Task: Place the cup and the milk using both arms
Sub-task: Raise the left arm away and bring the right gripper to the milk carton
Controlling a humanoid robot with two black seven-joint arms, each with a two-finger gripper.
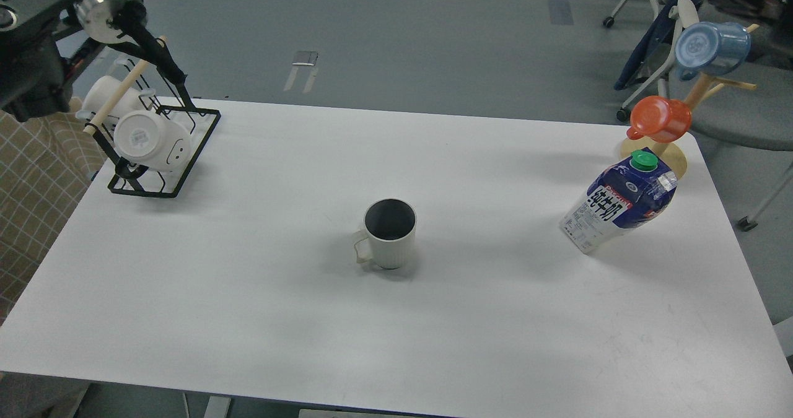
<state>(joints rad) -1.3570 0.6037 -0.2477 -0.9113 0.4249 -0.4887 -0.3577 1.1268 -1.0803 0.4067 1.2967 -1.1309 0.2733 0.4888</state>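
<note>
The cup (389, 233), a cream-white ribbed mug with a dark inside and its handle to the left, stands upright in the middle of the white table (248, 319). The milk carton (619, 202), dark blue on top with a green cap, stands upright near the table's right edge. Nothing holds either one. Only a thick part of my left arm (37, 15) shows at the top left corner. The left gripper is out of view; the right one shows, blurred, at the top right edge.
A black rack (158, 148) with smooth white mugs stands at the table's back left. A wooden stand (672, 155) with an orange cup (660, 119) and a blue cup (709, 49) stands at the back right, just behind the carton. Chairs stand beyond the table at right.
</note>
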